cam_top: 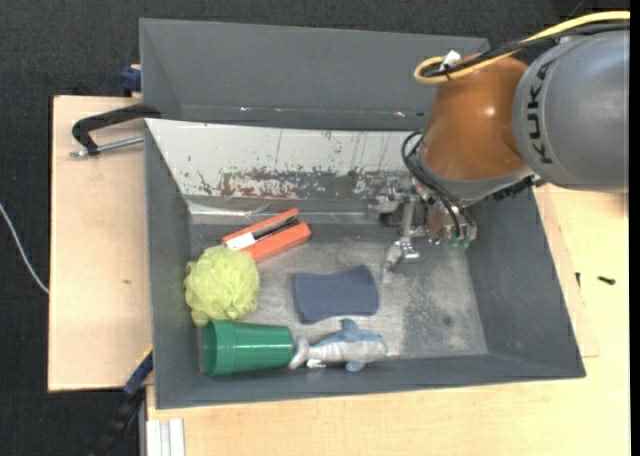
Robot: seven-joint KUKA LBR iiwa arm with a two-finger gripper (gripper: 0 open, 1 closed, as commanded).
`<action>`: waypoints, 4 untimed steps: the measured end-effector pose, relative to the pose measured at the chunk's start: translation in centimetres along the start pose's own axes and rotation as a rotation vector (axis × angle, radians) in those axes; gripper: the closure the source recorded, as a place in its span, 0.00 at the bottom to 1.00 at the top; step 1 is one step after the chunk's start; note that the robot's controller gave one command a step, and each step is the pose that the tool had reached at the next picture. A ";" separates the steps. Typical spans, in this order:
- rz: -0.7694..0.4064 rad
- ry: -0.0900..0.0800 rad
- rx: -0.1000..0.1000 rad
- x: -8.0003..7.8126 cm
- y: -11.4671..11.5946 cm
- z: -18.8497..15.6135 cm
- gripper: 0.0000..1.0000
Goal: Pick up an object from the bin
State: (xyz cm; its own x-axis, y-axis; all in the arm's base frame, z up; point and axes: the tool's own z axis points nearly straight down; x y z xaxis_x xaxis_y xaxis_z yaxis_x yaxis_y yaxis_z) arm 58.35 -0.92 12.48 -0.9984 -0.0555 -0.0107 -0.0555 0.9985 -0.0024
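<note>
The metal two-finger gripper (403, 247) hangs over the bare floor of the grey metal bin (450, 319), right of centre, just far-right of the flat slate-blue cloth pad (335, 295); whether it is spread or closed I cannot tell

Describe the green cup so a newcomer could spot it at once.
Start at the grey metal bin and go to its lower left corner in the camera view. There, just below a yellow-green mesh pouf and left of a grey toy shark, lies the green cup. It alone is dark green, tipped on its side.
</note>
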 end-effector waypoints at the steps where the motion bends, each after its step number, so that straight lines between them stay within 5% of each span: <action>1: -0.157 0.012 -0.004 1.0 6.2 3.0 0.00; 2: -0.584 -0.004 -0.010 3.1 6.3 4.8 1.00; 3: -0.584 -0.003 -0.010 3.1 6.3 4.8 1.00; 4: -0.593 0.010 -0.008 3.6 5.6 0.7 1.00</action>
State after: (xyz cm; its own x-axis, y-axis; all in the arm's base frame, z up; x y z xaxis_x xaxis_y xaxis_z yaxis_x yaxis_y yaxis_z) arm 54.41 4.43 11.75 -0.7968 -0.6043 -0.0002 -0.6043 0.7967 0.0025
